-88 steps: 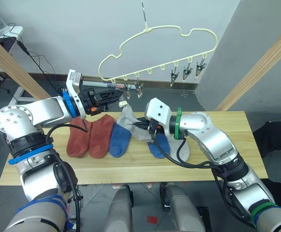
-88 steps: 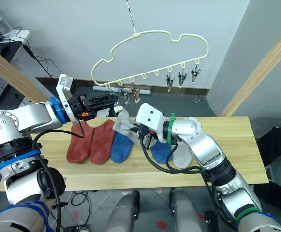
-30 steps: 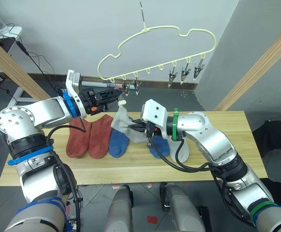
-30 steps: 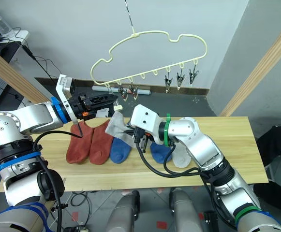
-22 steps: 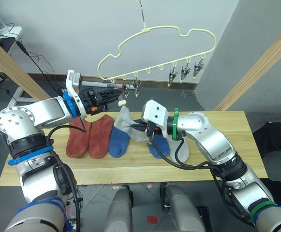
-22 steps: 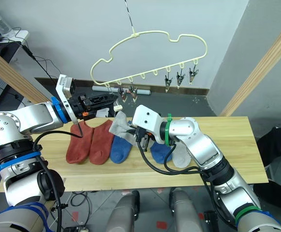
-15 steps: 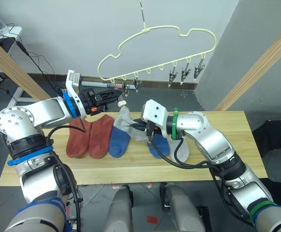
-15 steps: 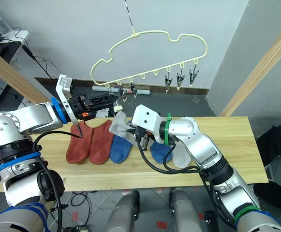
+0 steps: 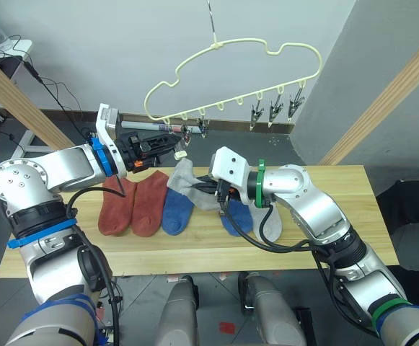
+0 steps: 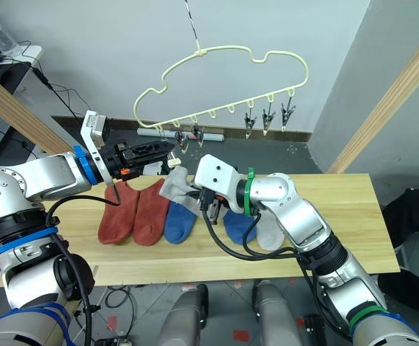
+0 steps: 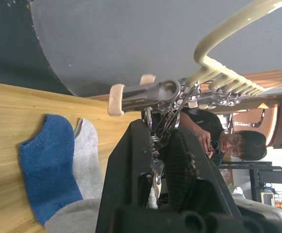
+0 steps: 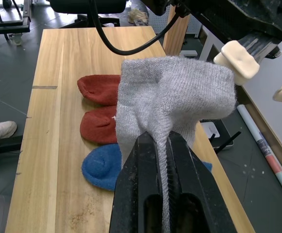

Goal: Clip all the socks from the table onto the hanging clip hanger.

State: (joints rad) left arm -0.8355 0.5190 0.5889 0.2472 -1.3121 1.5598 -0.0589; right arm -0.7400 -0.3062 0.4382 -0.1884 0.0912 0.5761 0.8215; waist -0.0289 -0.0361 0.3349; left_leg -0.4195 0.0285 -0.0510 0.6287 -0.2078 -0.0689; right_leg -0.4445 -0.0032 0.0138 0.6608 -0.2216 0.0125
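**Grey sock held up close to a clip**

On the left, the left pincer (image 9: pixel 174 144) reaches up to the clip hanger (image 9: pixel 231 79). Its fingers are squeezed shut on a small metal clip (image 11: pixel 161 127), likely to press it open so a sock can slide in.

Below it, two rust-red socks (image 9: pixel 133 204) and a blue sock (image 9: pixel 177 210) lie flat on the counter (image 9: pixel 324 249), waiting.

In the middle, the right pincer (image 12: pixel 161 150) is closed tight on a grey sock (image 12: pixel 172 97). It holds the sock up off the counter, with the top edge pointing toward the clip, near it but not yet in it.

Further right, another blue sock (image 9: pixel 236 218) and another grey sock (image 9: pixel 272 223) rest side by side on the counter. The other clips (image 9: pixel 275 109) hang empty.
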